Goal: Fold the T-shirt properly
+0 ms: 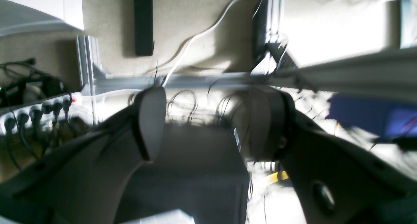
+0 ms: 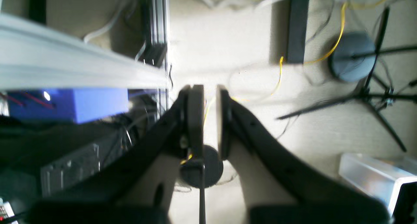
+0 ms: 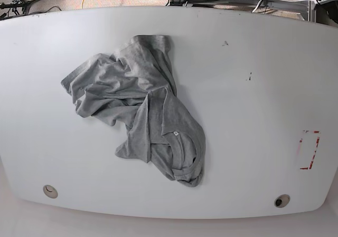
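The T-shirt (image 3: pixel 142 105) lies crumpled in a heap on the left half of the white table (image 3: pixel 253 115) in the base view, heather grey, with its small white neck tag (image 3: pixel 175 133) facing up. Neither gripper shows in the base view. The left wrist view has my left gripper (image 1: pixel 208 123) open wide, holding nothing, over floor and cables off the table. My right gripper (image 2: pixel 209 119) has only a narrow gap between its fingers, with nothing in it and floor below.
A red tape mark (image 3: pixel 309 150) sits near the table's right edge. Two round holes (image 3: pixel 50 191) (image 3: pixel 281 200) lie along its front. Beyond the table are a power strip (image 1: pixel 39 110), a tripod (image 2: pixel 374 97), a clear bin (image 2: pixel 374 175) and a blue box (image 2: pixel 97 103).
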`<state>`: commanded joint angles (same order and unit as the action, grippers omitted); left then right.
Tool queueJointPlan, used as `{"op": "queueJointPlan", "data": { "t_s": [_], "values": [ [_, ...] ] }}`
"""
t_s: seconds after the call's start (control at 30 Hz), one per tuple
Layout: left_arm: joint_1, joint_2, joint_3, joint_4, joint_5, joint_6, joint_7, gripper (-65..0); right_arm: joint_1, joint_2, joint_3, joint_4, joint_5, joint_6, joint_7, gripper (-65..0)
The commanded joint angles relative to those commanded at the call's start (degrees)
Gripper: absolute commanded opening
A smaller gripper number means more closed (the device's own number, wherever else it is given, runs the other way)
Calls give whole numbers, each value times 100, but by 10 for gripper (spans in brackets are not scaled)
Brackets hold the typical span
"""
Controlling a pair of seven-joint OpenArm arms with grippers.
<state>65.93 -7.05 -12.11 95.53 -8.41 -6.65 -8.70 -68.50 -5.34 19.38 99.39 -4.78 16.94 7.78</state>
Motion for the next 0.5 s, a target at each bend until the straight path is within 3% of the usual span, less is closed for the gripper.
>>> {"op": "queueJointPlan", "data": {
  "t_s": [0.23, 0.5],
  "values": [
    [146, -93, 104, 273, -258, 109, -145, -277, -48, 28, -1, 322, 48, -8, 0, -594],
    [89, -62, 110, 323, -167, 102, -234, -275, 27, 38, 43, 465, -19, 0, 25, -594]
  ]
}}
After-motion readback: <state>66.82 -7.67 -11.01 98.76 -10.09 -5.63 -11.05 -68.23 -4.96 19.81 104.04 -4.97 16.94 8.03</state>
